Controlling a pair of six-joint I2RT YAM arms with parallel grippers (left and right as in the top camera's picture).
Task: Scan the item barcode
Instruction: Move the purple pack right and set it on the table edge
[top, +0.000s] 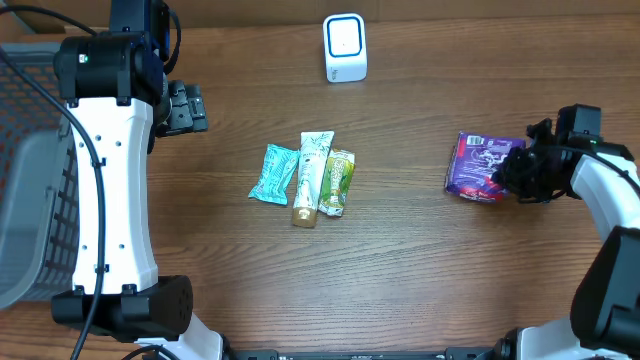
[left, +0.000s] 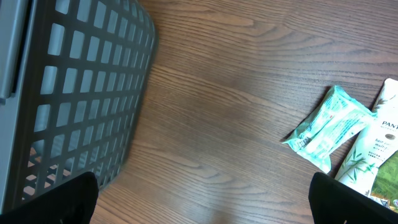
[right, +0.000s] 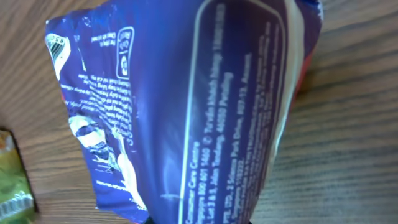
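My right gripper (top: 515, 172) is shut on a purple packet (top: 484, 165) at the right side of the table. In the right wrist view the purple packet (right: 186, 112) fills the frame with white print facing the camera; only a dark sliver of my right gripper (right: 199, 219) shows below it. The white scanner (top: 345, 47) stands at the back centre, well away from the packet. My left gripper (top: 195, 108) stands open at the back left, with nothing between its fingers (left: 62, 202) and only bare wood under it.
A teal packet (top: 274, 174), a cream tube (top: 312, 178) and a green packet (top: 337, 183) lie side by side mid-table. A grey mesh basket (top: 30, 180) stands at the left edge, close beside my left arm; its wall (left: 74, 93) fills the left of that wrist view.
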